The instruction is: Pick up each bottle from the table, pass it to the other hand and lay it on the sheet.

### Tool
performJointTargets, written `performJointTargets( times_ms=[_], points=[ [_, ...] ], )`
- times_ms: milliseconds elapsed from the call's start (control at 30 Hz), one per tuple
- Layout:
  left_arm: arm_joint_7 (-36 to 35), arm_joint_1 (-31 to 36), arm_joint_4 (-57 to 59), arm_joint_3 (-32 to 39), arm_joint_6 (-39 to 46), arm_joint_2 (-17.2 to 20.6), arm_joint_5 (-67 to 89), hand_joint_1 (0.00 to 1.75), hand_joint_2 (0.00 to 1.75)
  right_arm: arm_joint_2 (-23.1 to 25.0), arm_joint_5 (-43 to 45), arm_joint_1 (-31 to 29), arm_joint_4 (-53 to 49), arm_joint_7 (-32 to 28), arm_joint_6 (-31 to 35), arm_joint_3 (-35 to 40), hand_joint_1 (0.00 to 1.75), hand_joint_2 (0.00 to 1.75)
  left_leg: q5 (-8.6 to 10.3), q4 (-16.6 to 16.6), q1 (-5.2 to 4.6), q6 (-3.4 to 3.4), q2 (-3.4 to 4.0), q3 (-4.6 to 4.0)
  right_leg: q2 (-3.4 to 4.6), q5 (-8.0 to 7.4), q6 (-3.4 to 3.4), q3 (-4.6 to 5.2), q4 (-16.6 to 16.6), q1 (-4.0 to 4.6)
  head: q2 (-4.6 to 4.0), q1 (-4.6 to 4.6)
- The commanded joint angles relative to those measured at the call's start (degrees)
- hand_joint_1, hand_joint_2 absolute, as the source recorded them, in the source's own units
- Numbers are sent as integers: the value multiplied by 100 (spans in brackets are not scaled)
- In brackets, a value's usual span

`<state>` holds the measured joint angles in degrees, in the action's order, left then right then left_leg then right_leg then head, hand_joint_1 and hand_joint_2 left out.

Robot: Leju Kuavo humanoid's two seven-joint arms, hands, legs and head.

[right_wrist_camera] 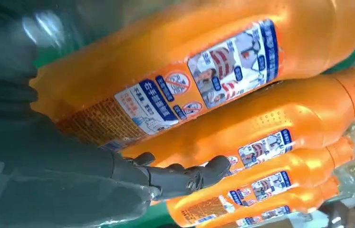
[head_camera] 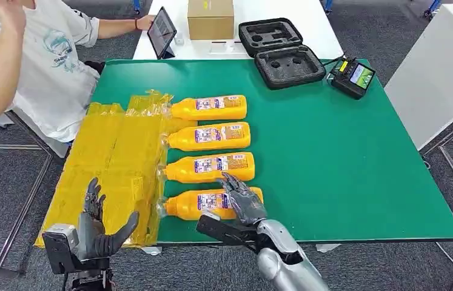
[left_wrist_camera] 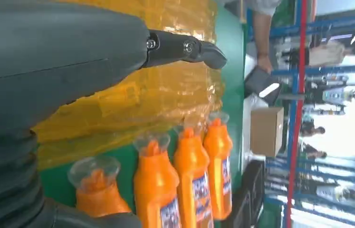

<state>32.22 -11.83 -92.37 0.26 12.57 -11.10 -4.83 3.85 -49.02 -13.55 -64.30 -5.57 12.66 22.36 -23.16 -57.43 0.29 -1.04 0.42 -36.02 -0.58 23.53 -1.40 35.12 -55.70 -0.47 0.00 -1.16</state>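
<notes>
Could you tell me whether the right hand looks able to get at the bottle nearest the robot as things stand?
Probably yes: the right hand is spread open right over the nearest bottle, nothing lies between them, and the next bottle lies apart from it.

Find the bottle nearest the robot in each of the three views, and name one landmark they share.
Head view: the nearest bottle lies lowest of the four in the row, under the right hand.
Left wrist view: nearest bottle, at the end of the row closest to the camera, partly cut off.
Right wrist view: nearest bottle, the largest, beside the hand's fingers.
Shared landmark: the green table.
</notes>
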Motion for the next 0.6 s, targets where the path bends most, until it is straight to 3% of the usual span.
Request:
performJointTargets(
  times_ms=[33,167,233,433,467,500,533,600],
  points=[
    [-28,40,105,88,-31,-37,-46,0,175,27,40,-330,798,-38,-38,98,0,175,-6,6,2,3,3,23,8,4,3,-22,6,1,0,-2],
    [-46,54,51,115,-27,-24,-38,0,175,45,-102,-463,1075,56,-53,235,0,175,-3,5,2,3,-1,17,3,2,3,-17,7,2,0,-2],
    [40,100,66,113,440,-21,461,0,175,60,-216,-655,1315,285,-170,372,0,175,-5,4,4,3,2,22,7,2,3,-23,8,4,0,-2],
    [-90,245,234,130,239,34,198,0,175,-125,-168,-967,1971,405,-590,509,5,175,-2,8,4,3,-7,38,-2,2,3,-38,11,4,0,-2],
    [-95,250,242,143,204,41,157,0,175,-167,-217,-943,1945,441,-686,574,35,175,0,9,2,2,-9,42,-6,2,2,-40,11,1,0,0],
    [-125,259,261,145,127,57,83,0,175,-191,-234,-929,1917,464,-740,604,93,175,-2,13,4,4,-15,60,-9,6,4,-60,17,3,0,-2],
    [-138,263,273,152,82,57,45,0,175,-209,-253,-906,1870,492,-783,627,134,175,-3,10,3,3,-11,61,-7,6,3,-59,14,3,0,0],
    [-173,247,296,158,-64,62,-65,0,175,-295,-324,-841,1743,605,-871,689,134,175,-4,12,4,5,-14,74,-9,6,4,-73,17,4,0,-2]
  ],
)
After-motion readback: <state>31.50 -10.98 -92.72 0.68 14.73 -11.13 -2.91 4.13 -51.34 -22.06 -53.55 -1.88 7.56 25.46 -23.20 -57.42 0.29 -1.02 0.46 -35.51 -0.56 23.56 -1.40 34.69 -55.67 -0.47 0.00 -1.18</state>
